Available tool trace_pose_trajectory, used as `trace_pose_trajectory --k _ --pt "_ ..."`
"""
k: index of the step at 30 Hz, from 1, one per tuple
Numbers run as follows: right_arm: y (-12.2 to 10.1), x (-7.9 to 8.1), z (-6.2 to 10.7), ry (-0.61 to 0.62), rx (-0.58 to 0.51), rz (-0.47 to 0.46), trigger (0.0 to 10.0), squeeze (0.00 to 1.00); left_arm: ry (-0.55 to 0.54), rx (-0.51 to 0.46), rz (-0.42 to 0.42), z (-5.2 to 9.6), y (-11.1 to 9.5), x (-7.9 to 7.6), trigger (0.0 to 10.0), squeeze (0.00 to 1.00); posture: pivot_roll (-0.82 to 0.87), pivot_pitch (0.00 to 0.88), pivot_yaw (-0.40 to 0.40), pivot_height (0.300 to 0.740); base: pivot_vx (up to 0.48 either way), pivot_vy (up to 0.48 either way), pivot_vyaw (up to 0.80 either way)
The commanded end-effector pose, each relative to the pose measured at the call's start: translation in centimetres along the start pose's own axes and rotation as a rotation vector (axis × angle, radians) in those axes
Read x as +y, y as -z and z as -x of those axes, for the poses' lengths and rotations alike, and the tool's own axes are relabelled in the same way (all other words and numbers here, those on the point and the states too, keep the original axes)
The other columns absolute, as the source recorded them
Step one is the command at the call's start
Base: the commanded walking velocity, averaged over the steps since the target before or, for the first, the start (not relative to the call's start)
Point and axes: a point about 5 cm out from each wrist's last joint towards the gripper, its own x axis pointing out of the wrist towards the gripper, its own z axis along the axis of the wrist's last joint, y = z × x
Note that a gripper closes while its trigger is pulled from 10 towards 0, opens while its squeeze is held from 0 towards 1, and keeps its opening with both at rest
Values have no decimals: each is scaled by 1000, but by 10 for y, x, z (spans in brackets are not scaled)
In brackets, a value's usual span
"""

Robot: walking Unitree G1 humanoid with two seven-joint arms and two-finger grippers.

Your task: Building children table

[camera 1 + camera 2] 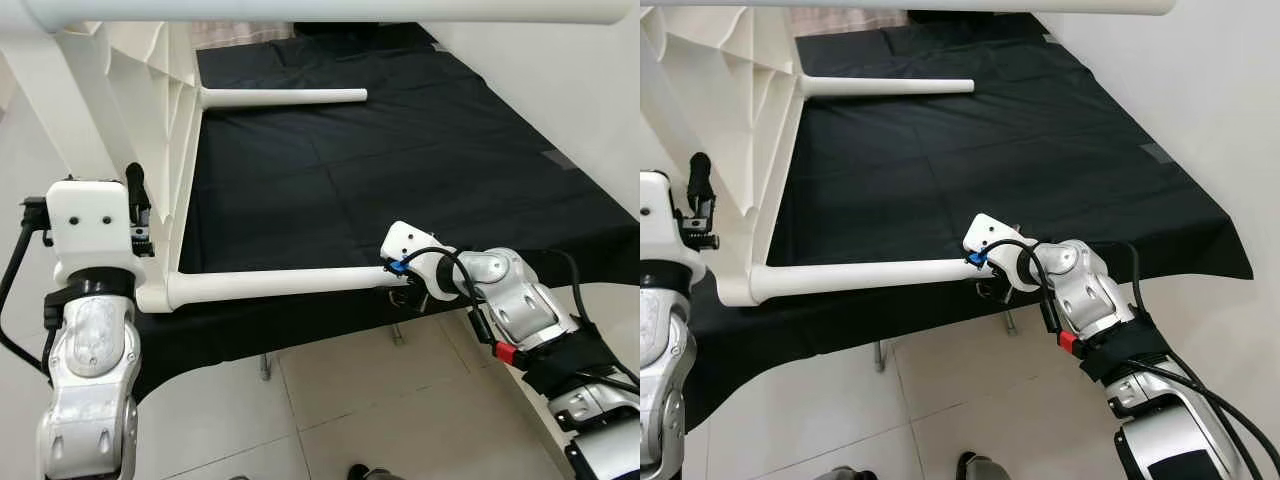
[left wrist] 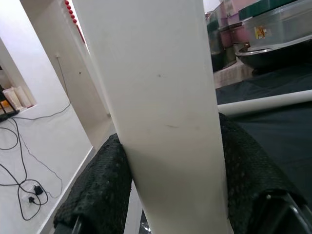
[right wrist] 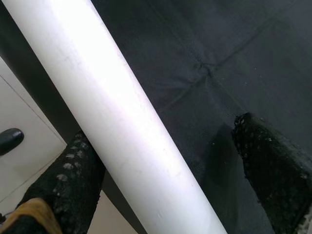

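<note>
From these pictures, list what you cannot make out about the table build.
- Near leg: whether its joint into the tabletop frame is fully seated; too small in the eye views.
- Right gripper: open around that leg, one finger touching; the eye views hide the fingertips behind the wrist.
- Left gripper: which white leg it clamps; cut off by the picture edges.

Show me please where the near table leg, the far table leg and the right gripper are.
near table leg (image 1: 280,283): left eye view, middle of its tube.
far table leg (image 1: 285,97): left eye view, middle of its tube.
right gripper (image 3: 168,163): right wrist view, midway between its fingertips.
</note>
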Motion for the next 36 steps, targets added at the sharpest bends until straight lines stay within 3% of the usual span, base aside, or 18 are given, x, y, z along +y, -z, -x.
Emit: trace_pose_trajectory --k 1,4,9,19,20,28,29,30,32,33,34,35,36 --pt "-25 -23 11 106 -108 32 10000 0 -13 79 -186 5 16 11 0 0 98 181 15 740 0 0 0" --pt "-25 -21 9 99 -114 27 10000 0 10 86 -164 13 12 3 0 0 104 182 19 740 0 0 0" --pt "-24 -21 8 98 -113 25 10000 0 13 93 -159 18 11 2 0 0 103 182 23 740 0 0 0" --pt "-23 -20 7 93 -111 22 10000 0 -84 176 -229 31 21 34 0 0 120 184 27 740 0 0 0" --pt "-23 -19 6 90 -112 25 10000 0 -115 215 -240 35 26 43 0 0 119 185 27 740 0 0 0" --pt "-23 -19 6 89 -113 25 10000 0 -169 269 -246 36 37 55 0 0 119 185 27 740 0 0 0" --pt "-23 -19 6 89 -113 24 10000 0 -190 298 -233 37 44 60 667 27 114 183 26 740 0 0 0" --pt "-23 -19 7 89 -112 24 10000 0 -203 316 -227 37 50 62 4392 1000 107 181 25 740 0 0 0" --pt "-23 -19 7 89 -112 24 10000 0 -203 316 -227 37 50 62 4392 1000 107 181 25 740 0 0 0" --pt "-22 -19 7 89 -111 24 10000 0 -205 328 -205 37 54 62 8314 1000 104 180 26 740 0 0 0" --pt "-22 -19 7 89 -111 24 10000 0 -205 328 -205 37 54 62 8314 1000 104 180 26 740 0 0 0" --pt "-22 -19 8 90 -110 25 10000 0 -193 338 -176 38 56 58 10000 1000 100 179 27 740 0 0 0" --pt "-21 -19 9 91 -108 24 10000 0 -169 342 -141 40 57 51 10000 1000 100 179 27 740 0 0 0"
